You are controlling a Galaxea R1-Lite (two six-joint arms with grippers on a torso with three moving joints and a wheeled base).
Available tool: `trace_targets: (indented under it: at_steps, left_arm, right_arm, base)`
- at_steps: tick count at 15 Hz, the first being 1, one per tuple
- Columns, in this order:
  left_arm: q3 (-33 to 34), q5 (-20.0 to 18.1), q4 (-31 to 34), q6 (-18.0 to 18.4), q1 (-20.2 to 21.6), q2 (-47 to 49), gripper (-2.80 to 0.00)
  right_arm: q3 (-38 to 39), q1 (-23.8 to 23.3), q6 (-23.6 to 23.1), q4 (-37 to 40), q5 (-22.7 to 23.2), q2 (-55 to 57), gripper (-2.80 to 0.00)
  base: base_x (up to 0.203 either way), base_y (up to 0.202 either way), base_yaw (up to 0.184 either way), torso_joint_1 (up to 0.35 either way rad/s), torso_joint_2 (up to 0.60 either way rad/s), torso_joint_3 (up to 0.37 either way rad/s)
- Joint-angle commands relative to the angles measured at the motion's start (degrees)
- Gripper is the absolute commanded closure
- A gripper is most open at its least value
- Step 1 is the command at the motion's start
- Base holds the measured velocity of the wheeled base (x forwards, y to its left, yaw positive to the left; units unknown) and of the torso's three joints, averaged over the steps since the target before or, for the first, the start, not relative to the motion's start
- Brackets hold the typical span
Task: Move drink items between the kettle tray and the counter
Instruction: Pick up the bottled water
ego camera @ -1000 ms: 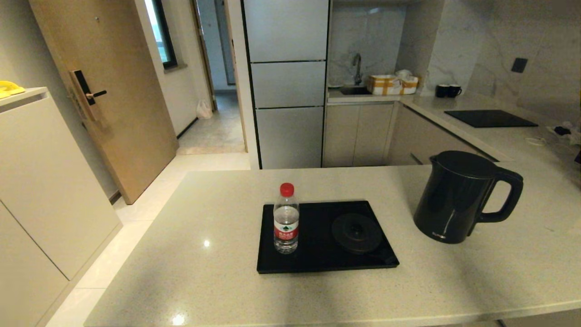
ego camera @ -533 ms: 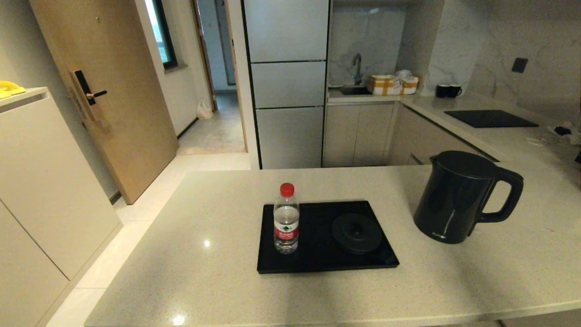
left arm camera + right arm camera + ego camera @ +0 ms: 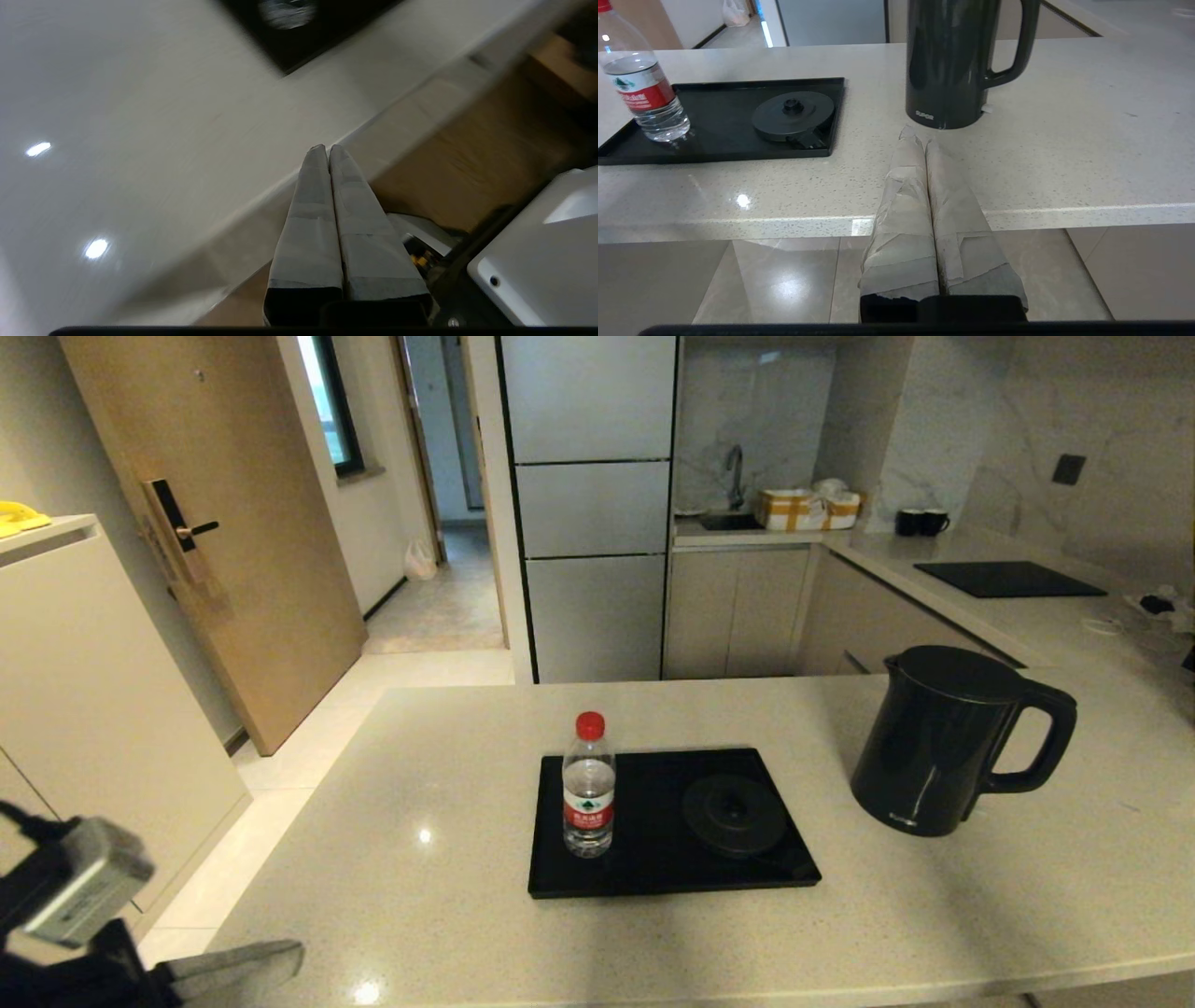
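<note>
Counter point(image 3: 420, 915): carries the tray point(image 3: 653, 873) at centre and the kettle point(image 3: 934, 747) at 3 o'clock of it, off its round base point(image 3: 734, 815). Bottle point(image 3: 588, 789): upright on the tray's 9 o'clock end. Advice: open wide before closing on the bottle's body, and lift straight. Left gripper point(image 3: 325, 148): fingers pressed together, low at 7 o'clock off the counter edge. Right gripper point(image 3: 917, 135): fingers together, empty, pointing at the kettle.

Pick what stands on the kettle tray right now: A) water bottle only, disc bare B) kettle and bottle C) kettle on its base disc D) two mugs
A: the water bottle stands on the kettle tray's left part, the base disc is bare, and the kettle sits on the counter to the tray's right.
</note>
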Motion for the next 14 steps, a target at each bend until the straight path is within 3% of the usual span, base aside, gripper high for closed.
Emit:
trace_targets:
  at_steps: [1, 4, 5, 7, 8, 9, 10, 12, 13, 14]
  left_arm:
    - [0.91, -1.29, -11.27, 0.29, -5.8, 19.4, 0.0]
    - [3.56, 0.52, -30.25, 0.47, -11.07, 32.63, 0.0]
    - [4.69, 2.56, -38.81, 0.16, -12.27, 38.24, -2.8]
    - [6.69, 7.43, -58.07, -1.28, -15.04, 49.6, -2.8]
    - [6.64, 12.19, -65.45, -3.27, -17.07, 54.6, -2.8]
    - [5.6, 19.68, -70.91, -5.99, -19.69, 60.29, -2.8]
    - [4.49, 25.76, -74.71, -8.39, -21.71, 64.54, -2.8]
    - [0.64, 33.9, -81.23, -12.35, -25.26, 67.3, -2.8]
    - [-1.05, 36.09, -82.99, -13.0, -26.25, 66.95, -2.8]
    - [-2.18, 36.24, -83.23, -11.34, -26.27, 66.77, -2.8]
  right_arm:
    - [0.09, 0.0, -0.04, 0.0, 0.04, 0.07, 0.0]
    - [0.09, 0.0, -0.04, 0.0, 0.04, 0.07, 0.0]
    - [0.09, 0.0, -0.04, 0.0, 0.04, 0.07, 0.0]
    - [0.09, 0.0, -0.04, 0.0, 0.04, 0.07, 0.0]
    - [0.09, 0.0, -0.04, 0.0, 0.04, 0.07, 0.0]
    - [0.09, 0.0, -0.04, 0.0, 0.04, 0.07, 0.0]
    - [0.09, 0.0, -0.04, 0.0, 0.04, 0.07, 0.0]
    - [0.09, 0.0, -0.04, 0.0, 0.04, 0.07, 0.0]
    - [0.09, 0.0, -0.04, 0.0, 0.04, 0.07, 0.0]
    - [0.09, 0.0, -0.04, 0.0, 0.04, 0.07, 0.0]
  base:
    - [0.0, 0.0, 0.0, 0.0, 0.0, 0.0]
    - [0.0, 0.0, 0.0, 0.0, 0.0, 0.0]
    - [0.0, 0.0, 0.0, 0.0, 0.0, 0.0]
    - [0.0, 0.0, 0.0, 0.0, 0.0, 0.0]
    - [0.0, 0.0, 0.0, 0.0, 0.0, 0.0]
    - [0.0, 0.0, 0.0, 0.0, 0.0, 0.0]
    - [0.0, 0.0, 0.0, 0.0, 0.0, 0.0]
    - [0.0, 0.0, 0.0, 0.0, 0.0, 0.0]
    - [0.0, 0.0, 0.0, 0.0, 0.0, 0.0]
    - [0.0, 0.0, 0.0, 0.0, 0.0, 0.0]
